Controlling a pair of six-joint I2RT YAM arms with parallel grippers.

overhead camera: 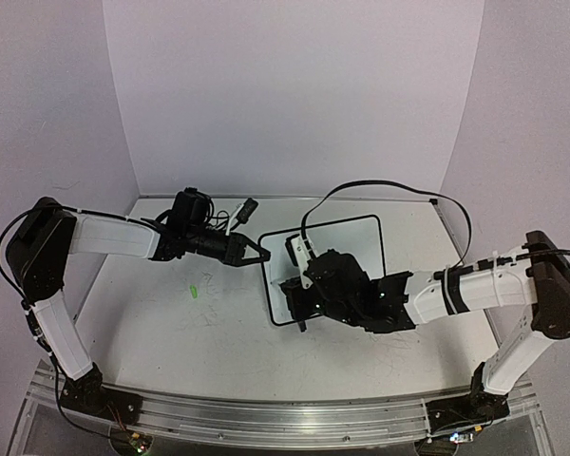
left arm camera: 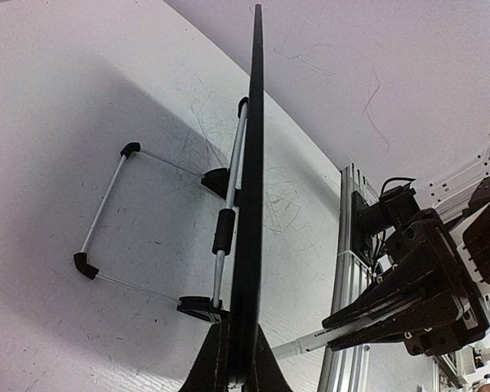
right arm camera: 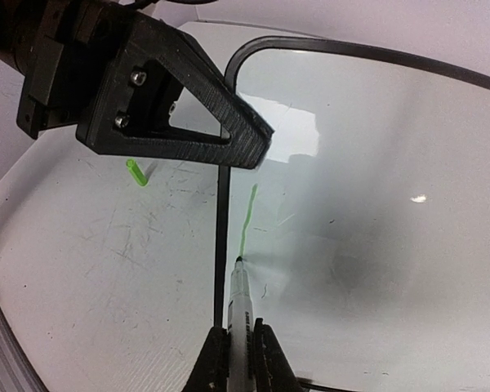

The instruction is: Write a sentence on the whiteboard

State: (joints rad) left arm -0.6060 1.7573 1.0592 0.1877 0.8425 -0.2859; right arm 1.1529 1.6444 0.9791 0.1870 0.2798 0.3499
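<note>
The whiteboard (overhead camera: 347, 249) stands tilted at mid-table, white with a thin black frame. My left gripper (overhead camera: 257, 255) is shut on its left edge. In the left wrist view the board (left arm camera: 250, 204) shows edge-on, clamped in the gripper (left arm camera: 233, 369), with its wire stand (left arm camera: 106, 208) behind. My right gripper (right arm camera: 239, 333) is shut on a white marker (right arm camera: 240, 306). The marker's tip touches the board (right arm camera: 367, 212) near its left frame, at the lower end of a short green line (right arm camera: 247, 216). The right gripper (overhead camera: 299, 300) is at the board's lower left.
A green marker cap (overhead camera: 195, 291) lies on the scribbled white tabletop (overhead camera: 171, 342), left of the board; it also shows in the right wrist view (right arm camera: 136, 172). An aluminium rail (overhead camera: 285, 414) runs along the near edge. White walls close in the back and sides.
</note>
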